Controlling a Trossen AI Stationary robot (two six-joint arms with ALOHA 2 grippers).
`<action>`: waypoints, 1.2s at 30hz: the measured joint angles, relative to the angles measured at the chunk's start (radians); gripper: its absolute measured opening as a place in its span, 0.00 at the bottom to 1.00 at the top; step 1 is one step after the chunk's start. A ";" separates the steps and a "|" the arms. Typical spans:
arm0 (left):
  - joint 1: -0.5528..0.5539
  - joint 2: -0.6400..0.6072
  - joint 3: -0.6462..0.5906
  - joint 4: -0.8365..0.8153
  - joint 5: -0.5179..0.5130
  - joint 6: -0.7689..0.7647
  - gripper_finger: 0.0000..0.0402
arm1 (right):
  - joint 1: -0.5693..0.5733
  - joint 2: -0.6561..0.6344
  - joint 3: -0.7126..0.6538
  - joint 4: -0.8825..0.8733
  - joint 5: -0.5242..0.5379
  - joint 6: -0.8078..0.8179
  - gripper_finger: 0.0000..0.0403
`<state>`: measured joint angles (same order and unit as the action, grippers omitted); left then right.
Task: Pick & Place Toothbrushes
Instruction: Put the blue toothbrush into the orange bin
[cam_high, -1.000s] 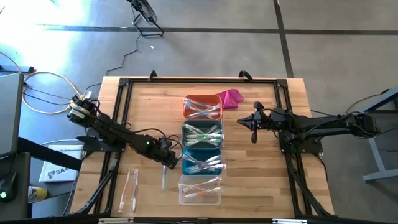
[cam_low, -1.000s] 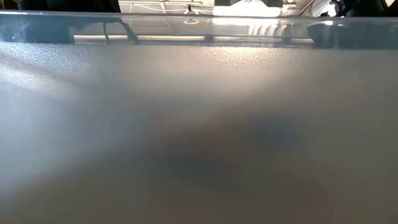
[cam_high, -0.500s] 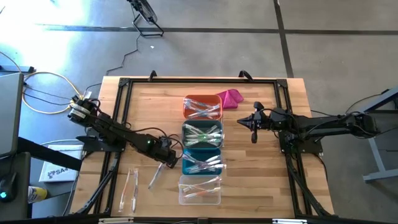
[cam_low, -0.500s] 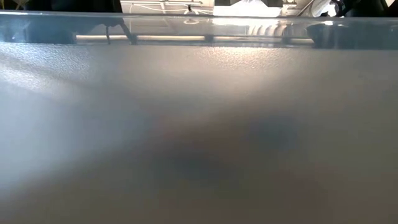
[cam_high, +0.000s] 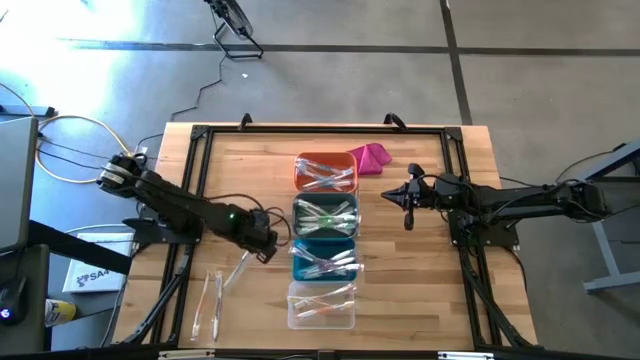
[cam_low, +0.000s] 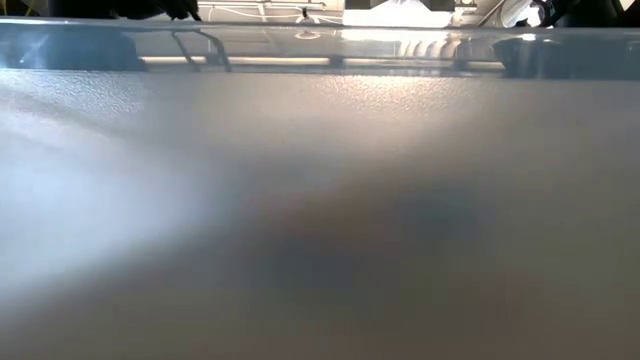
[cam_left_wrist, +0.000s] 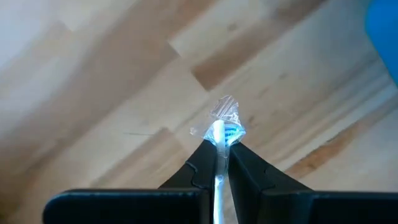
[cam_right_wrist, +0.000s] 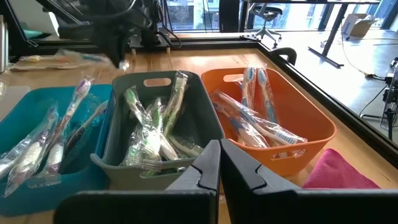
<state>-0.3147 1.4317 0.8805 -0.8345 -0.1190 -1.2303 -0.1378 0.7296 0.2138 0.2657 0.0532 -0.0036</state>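
My left pincer (cam_high: 262, 247) is pinched tight on one wrapped toothbrush (cam_left_wrist: 222, 127); in my left wrist view the crinkled clear wrapper and a blue-and-white tip stick out just past my fingertips (cam_left_wrist: 202, 163). Seen from above, that brush (cam_high: 236, 271) slants away from the pincer over bare wood, on the side of the teal bin (cam_high: 324, 259) facing my left arm. I take that teal bin as my mark. The pincer sits just beside its near wall, not over it.

Four bins stand in a touching row down the middle of the counter (cam_high: 430, 300): the orange bin (cam_high: 325, 172) farthest back, then the grey bin (cam_high: 325, 216), the teal one, then the clear bin (cam_high: 321, 305) at the front edge. Each holds a loose heap of wrapped toothbrushes (cam_right_wrist: 150, 133). A pair of loose brushes (cam_high: 207, 304) lies on the counter, well out from the teal bin toward the front left corner. Between them and the bins the wood is open.

A magenta cloth (cam_high: 371, 158) lies beside the orange bin's back right corner. A black frame rail (cam_high: 193, 190) runs round the counter's edges.

My right pincer (cam_high: 406, 196) hangs with its fingers closed and empty, right of the grey bin, apart from it.
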 joint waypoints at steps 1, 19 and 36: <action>0.015 -0.005 0.015 -0.033 -0.002 0.016 0.05 | 0.000 0.000 0.000 0.000 0.000 0.000 0.01; 0.335 -0.004 0.459 -0.178 -0.016 0.634 0.05 | 0.000 0.000 0.000 0.000 0.000 0.000 0.01; 0.360 0.059 0.622 0.320 -0.022 1.082 0.05 | 0.000 0.000 0.000 0.081 -0.009 0.034 0.01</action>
<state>0.0456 1.4903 1.5028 -0.5149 -0.1410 -0.1485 -0.1378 0.7296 0.2138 0.3463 0.0445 0.0304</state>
